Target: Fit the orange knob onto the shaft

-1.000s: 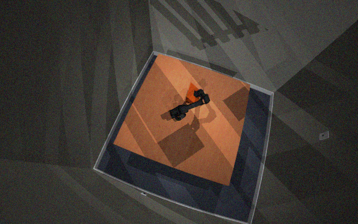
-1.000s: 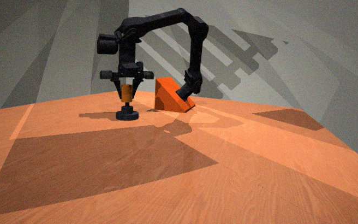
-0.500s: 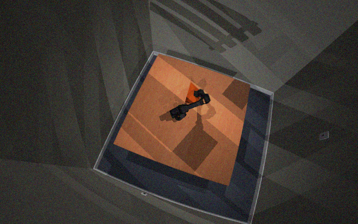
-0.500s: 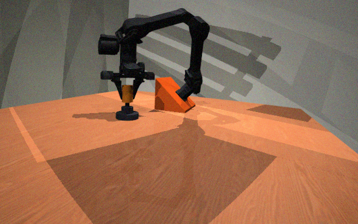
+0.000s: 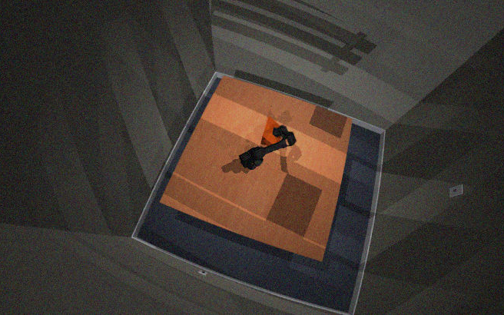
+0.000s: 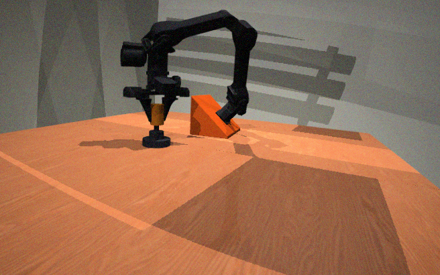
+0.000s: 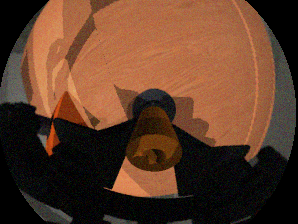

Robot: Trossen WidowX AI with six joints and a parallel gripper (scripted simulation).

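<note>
The orange knob is upright between the fingers of my gripper, which is shut on it. The round dark pedestal stands on the table directly below the knob. A short length of the dark shaft shows between the knob's lower end and the pedestal's raised centre, so the knob is not down on the pedestal. The knob's lower end is at the shaft's top; whether the shaft enters the hole cannot be told. The shaft's flat side is hidden.
An orange wedge-shaped block stands on the wooden table beside the pedestal, under the arm's base end. The arm arches over from that block. Dark shadows lie across the table.
</note>
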